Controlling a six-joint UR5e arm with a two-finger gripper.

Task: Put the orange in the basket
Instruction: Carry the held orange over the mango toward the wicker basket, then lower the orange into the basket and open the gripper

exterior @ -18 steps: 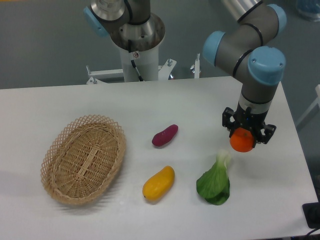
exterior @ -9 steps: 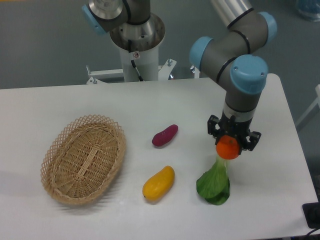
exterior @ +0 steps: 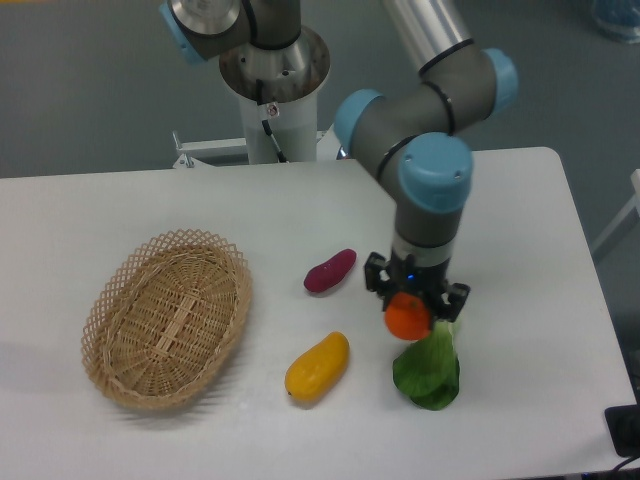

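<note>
My gripper (exterior: 412, 305) is shut on the orange (exterior: 406, 317), a small round bright-orange fruit held above the table just right of centre, over the upper edge of the leafy green. The basket (exterior: 167, 318), an oval tan wicker one with a lattice rim, lies on the left side of the table with nothing inside it. A wide stretch of table separates the gripper from the basket.
A purple sweet potato (exterior: 330, 270) lies left of the gripper. A yellow-orange mango-like fruit (exterior: 317, 367) sits between basket and gripper, lower down. A green bok choy (exterior: 430, 366) lies right under the held orange. The arm's base column (exterior: 272, 90) stands at the back.
The arm has carried the orange leftward, from near the table's right side to above the bok choy's top. The other items have not moved.
</note>
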